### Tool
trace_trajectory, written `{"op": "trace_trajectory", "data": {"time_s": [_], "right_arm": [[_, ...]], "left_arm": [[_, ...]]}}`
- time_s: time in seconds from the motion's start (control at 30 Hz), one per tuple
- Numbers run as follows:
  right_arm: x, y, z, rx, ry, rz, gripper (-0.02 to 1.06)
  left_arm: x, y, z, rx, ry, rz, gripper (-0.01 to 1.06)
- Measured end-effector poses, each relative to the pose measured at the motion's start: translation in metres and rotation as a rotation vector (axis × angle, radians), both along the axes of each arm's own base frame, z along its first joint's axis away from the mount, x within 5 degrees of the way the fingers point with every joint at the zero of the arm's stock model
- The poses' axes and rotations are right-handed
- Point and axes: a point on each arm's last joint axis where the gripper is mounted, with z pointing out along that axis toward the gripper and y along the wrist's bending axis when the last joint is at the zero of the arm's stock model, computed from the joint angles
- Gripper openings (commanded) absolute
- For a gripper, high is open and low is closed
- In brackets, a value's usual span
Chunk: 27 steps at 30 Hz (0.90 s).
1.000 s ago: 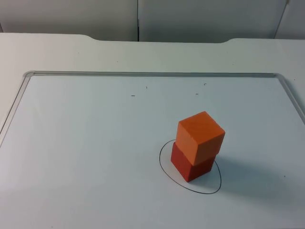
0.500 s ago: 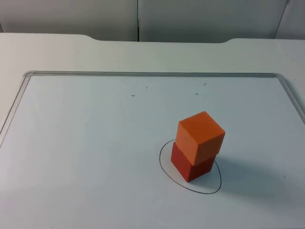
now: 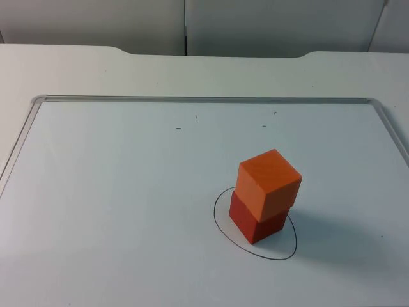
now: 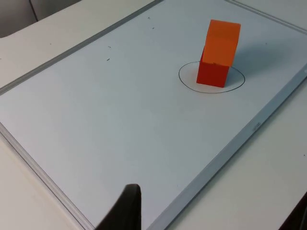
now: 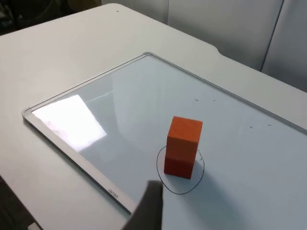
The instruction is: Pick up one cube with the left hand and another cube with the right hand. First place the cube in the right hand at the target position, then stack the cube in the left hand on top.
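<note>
Two cubes stood stacked inside the hand-drawn target circle [image 3: 255, 223] on the whiteboard [image 3: 115, 192]: the orange cube [image 3: 268, 182] sat on the red cube [image 3: 256, 220], turned slightly so its corners overhung the lower block. By the look of things the stacking was done, and neither arm had anything left to carry.

Both arms waited well back from the stack. From the left gripper [image 4: 125, 211], of which two dark fingertips were visible, the cubes lay far ahead across the board and off to one side. From the right gripper [image 5: 148, 206], seen as a single blurred fingertip, the stack stood ahead and noticeably nearer, just beyond the board's frame. Whether the right gripper's fingers were apart or together could not be told; neither gripper held a cube. If any correction were wanted, the right arm appeared the closer of the two, though the overhang looked stable enough to leave alone.
</note>
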Motion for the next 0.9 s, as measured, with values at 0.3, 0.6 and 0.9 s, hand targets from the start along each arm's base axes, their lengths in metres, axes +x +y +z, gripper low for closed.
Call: {"op": "trace_trajectory", "data": {"time_s": [0.3,0.6,0.9], "right_arm": [[-0.0001,-0.0001,-0.0002,-0.003,0.0,0.001,0.82],[0.0,0.0,0.0,-0.004,-0.002,0.002,0.82],[-0.0021,0.0012,-0.0016,-0.001,0.023,0.021,0.82]], "left_arm": [[0.0002,-0.0002,0.0004,-0.004,-0.004,0.0,1.05],[-0.002,-0.0024,0.0004,-0.013,0.005,-0.032,1.05],[-0.0007,-0.0011,0.0005,0.0,-0.008,-0.019,1.05]]}}
